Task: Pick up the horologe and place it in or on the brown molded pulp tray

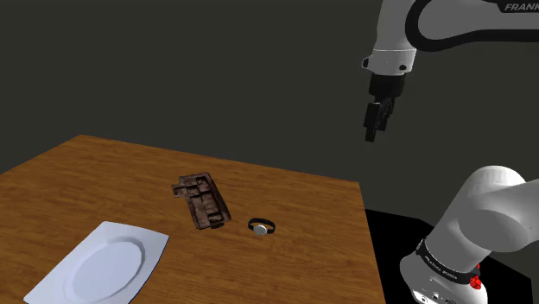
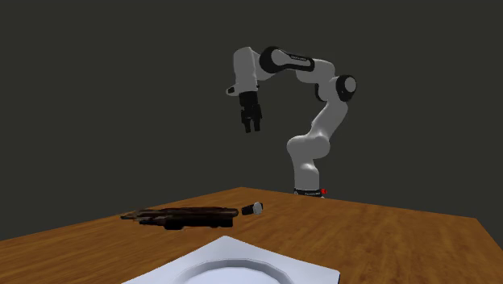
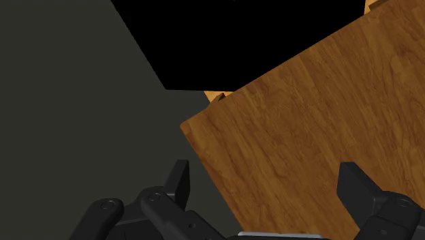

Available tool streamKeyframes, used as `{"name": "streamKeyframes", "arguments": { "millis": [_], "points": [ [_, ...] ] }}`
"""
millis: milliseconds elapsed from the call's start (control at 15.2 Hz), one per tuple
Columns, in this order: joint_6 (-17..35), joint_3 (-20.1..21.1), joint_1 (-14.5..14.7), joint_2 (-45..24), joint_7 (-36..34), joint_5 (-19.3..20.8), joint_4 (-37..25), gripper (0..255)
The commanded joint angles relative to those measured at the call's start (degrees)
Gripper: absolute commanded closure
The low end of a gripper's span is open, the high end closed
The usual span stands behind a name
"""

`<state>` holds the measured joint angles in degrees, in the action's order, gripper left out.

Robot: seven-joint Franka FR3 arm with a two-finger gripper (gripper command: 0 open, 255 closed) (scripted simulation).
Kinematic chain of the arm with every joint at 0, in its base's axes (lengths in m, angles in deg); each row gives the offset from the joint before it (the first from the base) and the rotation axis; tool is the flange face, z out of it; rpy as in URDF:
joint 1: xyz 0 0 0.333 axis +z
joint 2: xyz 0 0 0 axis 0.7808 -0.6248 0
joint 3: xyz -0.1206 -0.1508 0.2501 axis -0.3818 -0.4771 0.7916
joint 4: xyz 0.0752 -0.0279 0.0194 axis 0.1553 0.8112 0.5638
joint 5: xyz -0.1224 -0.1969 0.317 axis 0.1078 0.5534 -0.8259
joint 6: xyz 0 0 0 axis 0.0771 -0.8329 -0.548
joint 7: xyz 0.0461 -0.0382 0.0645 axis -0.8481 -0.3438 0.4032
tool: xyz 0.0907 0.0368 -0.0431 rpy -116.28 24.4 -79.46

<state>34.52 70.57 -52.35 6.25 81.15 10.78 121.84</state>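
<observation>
Gripper (image 1: 373, 129): spread wide, holding nothing | watch (image 1: 262, 227): well below it, toward the shoulder view's left | brown tray (image 1: 201, 201): just beside watch.

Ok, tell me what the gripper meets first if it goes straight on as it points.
Probably bare table near its edge; the open gripper's line lands on wood, with nothing between.

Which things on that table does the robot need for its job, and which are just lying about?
For the job: watch, to be picked up; brown tray, where it goes; gripper, open and raised high.
Just lying about: white plate.
</observation>
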Motion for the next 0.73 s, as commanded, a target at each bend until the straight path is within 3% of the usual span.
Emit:
{"name": "streamKeyframes", "arguments": {
  "millis": [0, 660],
  "points": [
    [0.00, 0.00, 0.00, 0.00, 0.00, 0.00, 0.00, 0],
    [16.14, 5.53, 6.49, -11.97, 1.91, -7.12, 2.03, 0]
  ]
}}
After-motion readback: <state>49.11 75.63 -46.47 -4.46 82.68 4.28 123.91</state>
